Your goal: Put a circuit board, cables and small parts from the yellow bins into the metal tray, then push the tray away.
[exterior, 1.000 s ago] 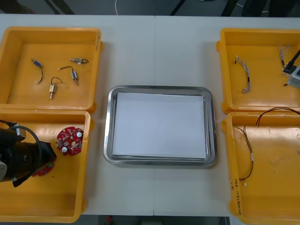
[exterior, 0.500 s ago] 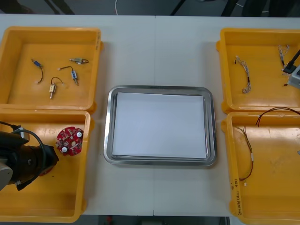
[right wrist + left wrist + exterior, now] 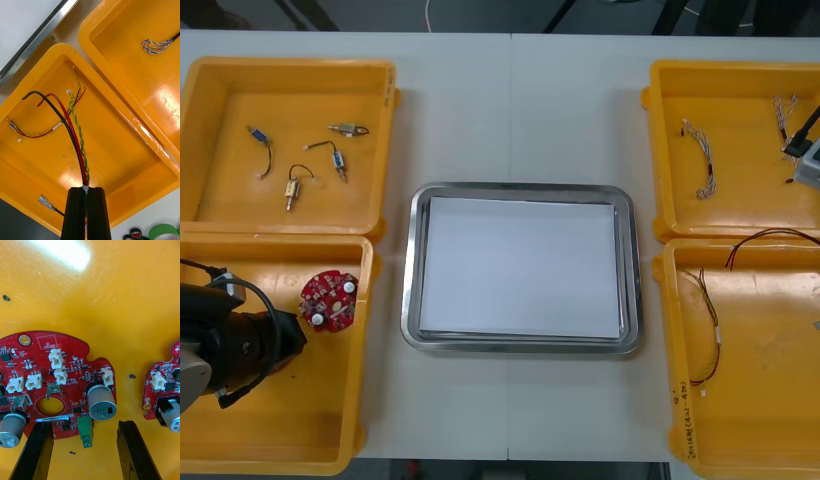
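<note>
**Left gripper (image 3: 84,425) hovering open over a round red circuit board (image 3: 56,386) in the near-left yellow bin (image 3: 330,430).**
Fingers (image 3: 33,453) apart at the board's edge. We'd drop and pinch the green connector at the rim, clear of the capacitors (image 3: 101,405), lifting straight since a second board (image 3: 163,390) lies just beside. Then over the bin wall (image 3: 367,330), open table (image 3: 510,110) to the metal tray (image 3: 409,270). Right gripper (image 3: 85,189) waits, closed, above the near-right bin (image 3: 760,400).

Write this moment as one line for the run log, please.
left hand: open, over circuit board in near left bin | right hand: shut on cables, at near right bin
</note>
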You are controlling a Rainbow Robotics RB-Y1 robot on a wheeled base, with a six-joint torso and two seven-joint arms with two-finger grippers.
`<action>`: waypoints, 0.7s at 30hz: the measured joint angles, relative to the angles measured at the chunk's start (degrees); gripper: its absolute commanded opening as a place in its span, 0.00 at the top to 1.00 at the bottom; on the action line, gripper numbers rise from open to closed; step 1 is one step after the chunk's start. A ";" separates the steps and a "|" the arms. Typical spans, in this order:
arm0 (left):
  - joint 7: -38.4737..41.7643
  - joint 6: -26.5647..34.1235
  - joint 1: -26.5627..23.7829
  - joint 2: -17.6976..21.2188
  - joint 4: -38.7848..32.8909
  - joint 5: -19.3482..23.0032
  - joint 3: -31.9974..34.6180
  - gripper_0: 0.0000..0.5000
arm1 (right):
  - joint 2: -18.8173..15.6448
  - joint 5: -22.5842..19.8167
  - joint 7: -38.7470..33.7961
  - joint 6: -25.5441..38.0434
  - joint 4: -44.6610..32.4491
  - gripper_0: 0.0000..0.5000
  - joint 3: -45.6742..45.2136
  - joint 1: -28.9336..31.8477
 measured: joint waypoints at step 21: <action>0.00 -0.08 0.10 0.01 0.01 -1.58 -1.07 1.00 | 0.00 -0.01 0.00 0.00 0.00 1.00 0.00 0.00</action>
